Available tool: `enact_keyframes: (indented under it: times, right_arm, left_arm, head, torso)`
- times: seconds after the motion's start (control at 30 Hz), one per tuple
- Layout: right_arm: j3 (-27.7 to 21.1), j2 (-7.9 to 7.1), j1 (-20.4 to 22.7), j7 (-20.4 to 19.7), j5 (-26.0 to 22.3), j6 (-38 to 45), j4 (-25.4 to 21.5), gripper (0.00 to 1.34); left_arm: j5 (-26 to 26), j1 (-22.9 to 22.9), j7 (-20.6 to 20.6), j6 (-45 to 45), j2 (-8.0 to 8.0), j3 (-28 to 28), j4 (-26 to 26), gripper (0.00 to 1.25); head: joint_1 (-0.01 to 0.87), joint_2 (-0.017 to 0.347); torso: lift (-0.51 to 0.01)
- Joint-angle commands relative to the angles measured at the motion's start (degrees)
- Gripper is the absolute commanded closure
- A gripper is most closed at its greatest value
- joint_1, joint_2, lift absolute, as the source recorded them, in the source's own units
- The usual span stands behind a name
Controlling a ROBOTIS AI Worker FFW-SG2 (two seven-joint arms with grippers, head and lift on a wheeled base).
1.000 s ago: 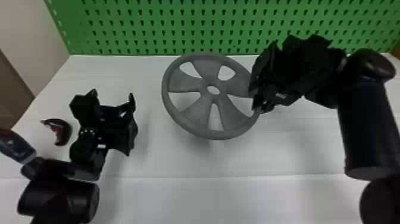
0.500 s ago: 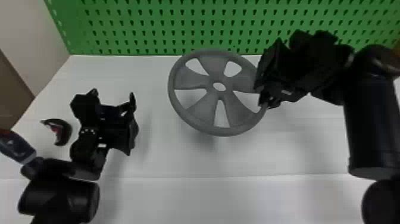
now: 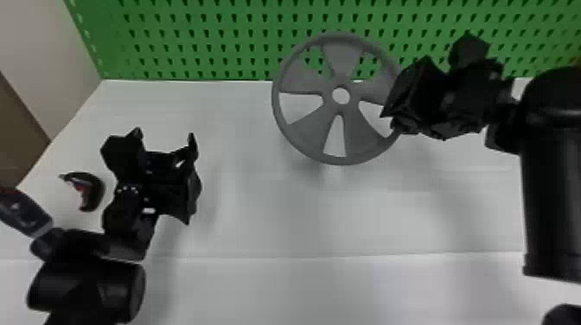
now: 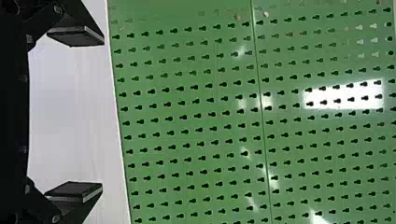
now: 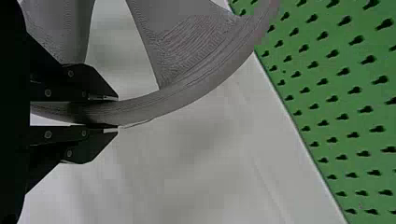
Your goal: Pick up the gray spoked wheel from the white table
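- Two black robot arms stand over a white table (image 3: 268, 224); the left arm (image 3: 86, 285) comes in at the near left, the right arm (image 3: 557, 194) along the right side.
- Beside the left arm, at the table's left, lies a long dark item (image 3: 23, 211) with a touch of red.
- Just beyond it is a small curved dark object (image 3: 97, 190), red on its inner side.
- Near that object, the left gripper (image 3: 165, 136) has its jaws spread wide, with nothing between them.
- Farther back, toward the right, the right gripper (image 3: 394, 123) has its jaws drawn close together, one on each side of a wheel's rim, pinching it.
- That is the gray spoked wheel (image 3: 343, 60): five broad spokes, a round hole at the hub. It is tilted and held above the table, a soft shadow below it.
- Behind everything rises a green pegboard (image 3: 207, 34), seen partly through the wheel's openings, with a pale wall (image 3: 47, 39) to its left.
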Motion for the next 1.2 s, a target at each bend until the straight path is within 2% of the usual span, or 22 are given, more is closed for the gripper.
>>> enact_keyframes:
  times: [0.0,0.07,0.1,0.2,0.3,0.4,0.57,0.7,0.93,1.17]
  right_arm:
    - [3.7,-0.82,3.3,9.8,12.7,-8.8,-3.0,1.01]
    - [4.0,-0.21,5.1,14.8,16.9,-13.1,-3.3,1.01]
    - [3.9,0.32,6.1,19.4,20.9,-15.5,-3.3,1.01]
    - [4.3,1.73,8.2,29.4,32.1,-21.9,-3.3,1.01]
    - [3.6,3.48,10.1,35.3,39.9,-28.4,-3.3,1.01]
    - [3.5,4.19,12.2,38.7,43.3,-35.9,-2.1,1.01]
    - [5.9,3.66,15.1,40.5,47.6,-47.6,-0.7,1.01]
    - [7.4,3.57,16.7,41.1,50.6,-53.7,-0.2,1.01]
    - [9.2,4.54,19.4,41.1,56.4,-65.0,1.8,1.01]
    - [11.1,4.98,20.6,41.1,58.2,-75.2,6.1,1.01]
  left_arm:
    - [0.5,-0.1,0.0,-0.1,0.00,0.0,-0.9,0.18]
    - [0.7,-0.2,0.0,-0.1,0.00,0.0,-1.5,0.18]
    - [1.1,-0.2,0.0,-0.1,0.00,0.0,-1.6,0.18]
    - [1.5,-0.3,0.0,0.0,-0.09,-0.1,-2.7,0.18]
    - [2.1,-0.7,0.0,0.0,-0.09,-0.5,-3.2,0.18]
    - [3.5,-1.0,0.0,0.0,-0.09,-0.7,-3.4,0.18]
    - [4.6,-1.3,0.0,0.1,-0.09,-0.8,-3.4,0.18]
    - [4.8,-1.2,0.0,0.2,-0.18,-0.8,-3.4,0.18]
    - [4.9,-1.3,0.0,1.2,-0.53,-0.6,-3.3,0.18]
    - [4.3,-1.3,0.0,1.4,-1.05,-0.5,-2.5,0.18]
  head:
    - [0.806,0.044]
    - [0.806,0.044]
    - [0.806,0.044]
    - [0.806,0.044]
    - [0.806,0.044]
    - [0.806,0.044]
    - [0.806,0.044]
    - [0.806,0.044]
    - [0.806,0.044]
    - [0.806,0.044]
  torso:
    - [-0.098]
    - [-0.098]
    - [-0.098]
    - [-0.098]
    - [-0.098]
    - [-0.098]
    - [-0.098]
    - [-0.098]
    - [-0.098]
    - [-0.098]
